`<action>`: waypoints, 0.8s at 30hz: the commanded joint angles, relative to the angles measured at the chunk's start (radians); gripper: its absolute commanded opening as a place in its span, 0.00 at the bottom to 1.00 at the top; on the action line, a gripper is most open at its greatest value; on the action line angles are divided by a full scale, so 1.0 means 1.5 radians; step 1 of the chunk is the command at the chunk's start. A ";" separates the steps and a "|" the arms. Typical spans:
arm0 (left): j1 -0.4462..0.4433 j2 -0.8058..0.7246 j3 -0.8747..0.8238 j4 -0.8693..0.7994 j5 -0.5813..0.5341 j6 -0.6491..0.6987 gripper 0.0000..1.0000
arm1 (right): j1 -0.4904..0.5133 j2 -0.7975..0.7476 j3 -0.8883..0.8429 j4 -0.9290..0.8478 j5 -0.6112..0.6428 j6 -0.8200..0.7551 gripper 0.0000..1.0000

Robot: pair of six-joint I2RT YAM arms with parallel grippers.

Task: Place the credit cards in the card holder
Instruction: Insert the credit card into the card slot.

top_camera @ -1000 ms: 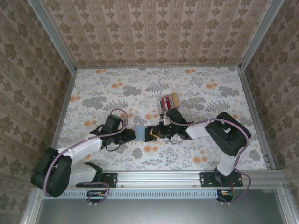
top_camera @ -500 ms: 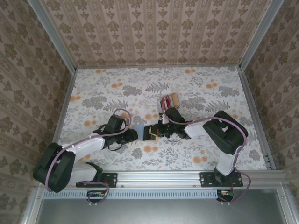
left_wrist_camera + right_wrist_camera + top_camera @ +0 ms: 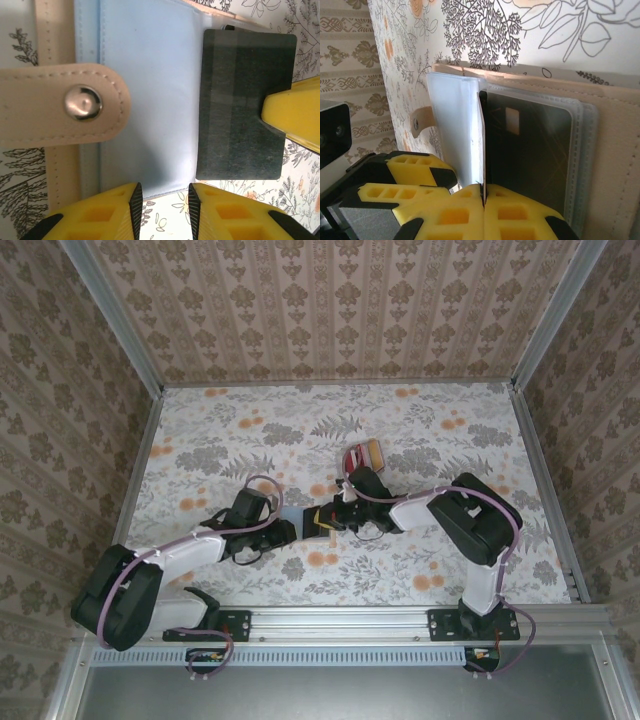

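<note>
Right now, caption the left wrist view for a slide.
Right gripper holds a dark card at the open light-blue card holder.

Table point(image 3: 230, 420): floral cloth, grey leaves w/ orange blooms. Walls point(image 3: 340, 310) back, left, right: brown damask-stripe wallpaper. Alu posts point(image 3: 115, 320) at far corners, alu rail point(image 3: 340, 620) along near edge. Light even.

Leather-like holder, plastic sleeves, one metal snap

The holder point(image 3: 145, 100) is smooth and matt inside, light blue, like soft leather or an imitation of it. Its tan strap point(image 3: 45, 107) has a fine grain and a stitched edge, and the snap point(image 3: 82, 102) is polished metal with a bright reflection. The sleeves point(image 3: 451, 125) are thin, slightly milky plastic with a gloss. The dark card point(image 3: 240, 100) looks matt, with faint bands. The fingers point(image 3: 95, 215) are matt yellow plastic with black pads. The table point(image 3: 450, 570) has a matt flower print; cloth or paper, I cannot tell.
</note>
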 commanded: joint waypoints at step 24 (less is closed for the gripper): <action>0.048 -0.073 0.070 -0.185 -0.105 0.054 0.32 | 0.004 0.064 0.043 -0.074 -0.002 -0.044 0.07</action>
